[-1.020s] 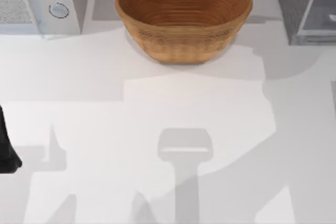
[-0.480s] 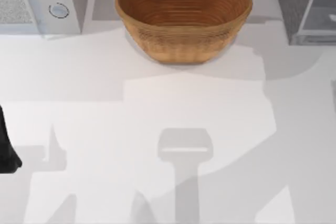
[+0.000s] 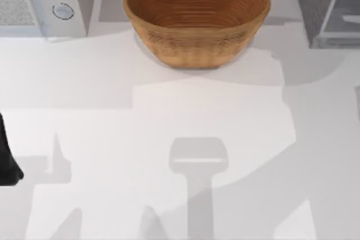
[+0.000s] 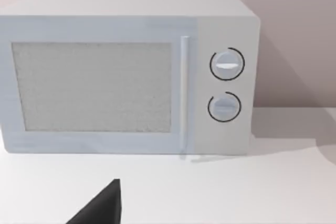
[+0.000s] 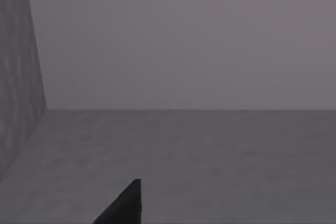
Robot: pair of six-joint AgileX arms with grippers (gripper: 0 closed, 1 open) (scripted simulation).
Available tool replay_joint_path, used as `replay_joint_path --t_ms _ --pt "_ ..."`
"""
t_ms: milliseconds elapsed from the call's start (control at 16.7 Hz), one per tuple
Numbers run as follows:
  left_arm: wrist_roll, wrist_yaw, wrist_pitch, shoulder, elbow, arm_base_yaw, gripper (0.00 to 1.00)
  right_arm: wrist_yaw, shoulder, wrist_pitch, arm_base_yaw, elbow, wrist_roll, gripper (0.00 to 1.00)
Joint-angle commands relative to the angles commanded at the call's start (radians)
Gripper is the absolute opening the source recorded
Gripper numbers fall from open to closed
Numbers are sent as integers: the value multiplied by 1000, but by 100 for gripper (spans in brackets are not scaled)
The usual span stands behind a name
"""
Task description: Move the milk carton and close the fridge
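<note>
- Fridge, the grey box with a pale glassy door panel, is sitting at the far right corner of the bench; whether its door is open or closed cannot be told.
- Milk carton is not being seen anywhere on the bench or inside the basket, so its place cannot be told.
- Left arm is waiting at the bench's left edge, its wrist camera facing the white microwave. A dark tip of the left claw is poking into that view; how wide it is standing, and whether it is holding anything, cannot be told.
- Right claw is showing a dark tip against grey surfaces; its opening cannot be told either.
- Judging by this, the task seems to be at its start: the next move is calling for finding and reaching the carton.
</note>
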Motion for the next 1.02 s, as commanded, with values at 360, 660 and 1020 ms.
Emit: replay_joint_path --t_ms 360,660,1020 --pt "0 0 0 0 0 0 100 0 0 0 2 -1 0 100" --pt "0 0 0 0 0 0 100 7 -103 -48 9 -54 11 100" --pt "0 0 0 0 0 0 100 47 -546 -243 31 -280 31 100"
